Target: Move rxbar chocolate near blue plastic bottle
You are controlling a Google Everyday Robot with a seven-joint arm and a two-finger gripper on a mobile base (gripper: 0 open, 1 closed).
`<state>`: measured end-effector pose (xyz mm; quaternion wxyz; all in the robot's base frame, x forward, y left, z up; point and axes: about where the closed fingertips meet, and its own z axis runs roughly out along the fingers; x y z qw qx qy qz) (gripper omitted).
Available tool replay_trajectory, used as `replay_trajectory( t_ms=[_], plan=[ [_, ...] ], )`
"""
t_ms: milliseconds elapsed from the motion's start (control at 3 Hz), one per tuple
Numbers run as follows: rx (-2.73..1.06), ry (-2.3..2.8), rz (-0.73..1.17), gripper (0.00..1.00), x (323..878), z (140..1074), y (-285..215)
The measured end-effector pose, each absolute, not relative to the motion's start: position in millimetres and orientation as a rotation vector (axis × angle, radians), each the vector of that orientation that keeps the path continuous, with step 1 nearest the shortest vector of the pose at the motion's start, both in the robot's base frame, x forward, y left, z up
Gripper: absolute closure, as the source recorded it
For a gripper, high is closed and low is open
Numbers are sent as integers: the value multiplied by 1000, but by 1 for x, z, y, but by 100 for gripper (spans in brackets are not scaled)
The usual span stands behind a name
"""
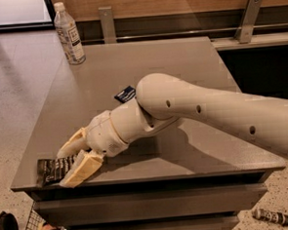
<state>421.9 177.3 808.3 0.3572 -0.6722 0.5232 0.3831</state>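
In the camera view, my gripper [64,168] is low at the end of the table [179,56] farthest from the bottle [69,33]. Its fingers are closed on the chocolate bar [47,171]. The bar lies flat by that far edge, well apart from the bottle. I judge a shallow grip could skid over the wrapper or push it off.

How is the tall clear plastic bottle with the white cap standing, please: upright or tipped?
Upright: the bottle stands on its base, cap on top; the claw is at the grey table's near-left edge.
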Motion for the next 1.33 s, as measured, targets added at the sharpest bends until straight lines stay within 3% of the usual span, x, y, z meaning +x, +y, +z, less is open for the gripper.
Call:
replay_trajectory(
  t_ms=[1000,1333],
  plan=[
    [-1736,1350,989,100,422,808,177],
    [-1736,1350,989,86,422,808,178]
  ],
)
